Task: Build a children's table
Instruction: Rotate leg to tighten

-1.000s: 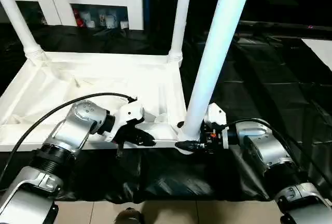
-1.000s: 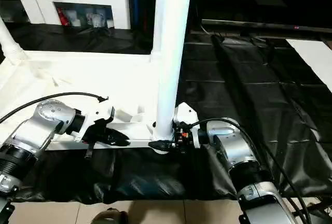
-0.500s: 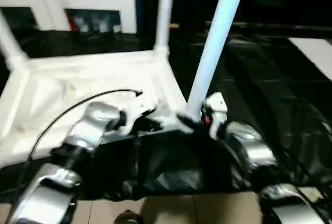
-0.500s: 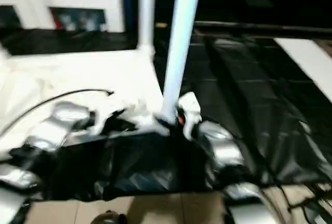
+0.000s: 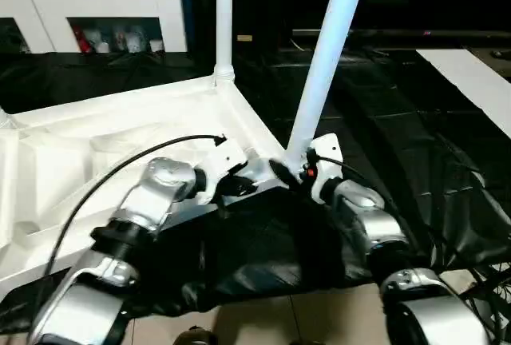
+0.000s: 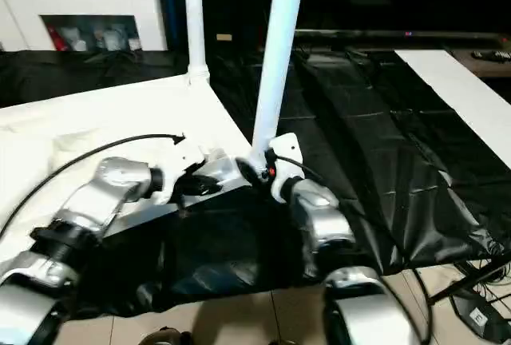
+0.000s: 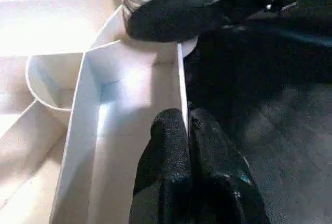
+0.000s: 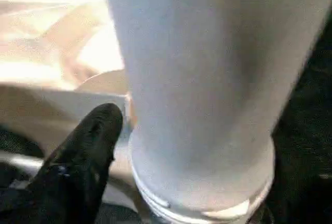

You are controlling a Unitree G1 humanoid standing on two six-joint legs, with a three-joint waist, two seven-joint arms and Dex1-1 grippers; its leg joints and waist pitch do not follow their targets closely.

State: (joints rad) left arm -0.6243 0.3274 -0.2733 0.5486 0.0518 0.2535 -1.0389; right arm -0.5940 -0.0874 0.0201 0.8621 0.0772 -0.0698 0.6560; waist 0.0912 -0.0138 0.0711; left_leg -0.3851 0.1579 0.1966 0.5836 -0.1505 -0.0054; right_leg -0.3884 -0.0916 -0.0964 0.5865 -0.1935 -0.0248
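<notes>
The white children's table top [image 5: 104, 145] lies upside down on the black-covered work table. One white leg [image 5: 223, 17] stands in the far right corner socket. A second leg [image 5: 329, 49] rises from the near right corner socket, leaning slightly right. My right gripper [image 5: 286, 172] is closed around this leg's flared base; the right wrist view shows the leg [image 8: 197, 79] with one black finger [image 8: 85, 151] beside it. Just left of that corner, my left gripper [image 7: 185, 125] is shut on the thin near rim [image 7: 181, 79] of the table top.
A white cabinet [image 5: 96, 5] with filled shelves stands behind the work table. Black cover [image 5: 415, 121] spreads to the right, with a white strip [image 5: 471, 73] at the far right. Tiled floor [image 5: 319, 321] and floor cables [image 6: 479, 297] lie below the table's front edge.
The whole view has shifted. The table top now lies at an angle, its near right corner swung away from the front edge. Both grippers keep their holds.
</notes>
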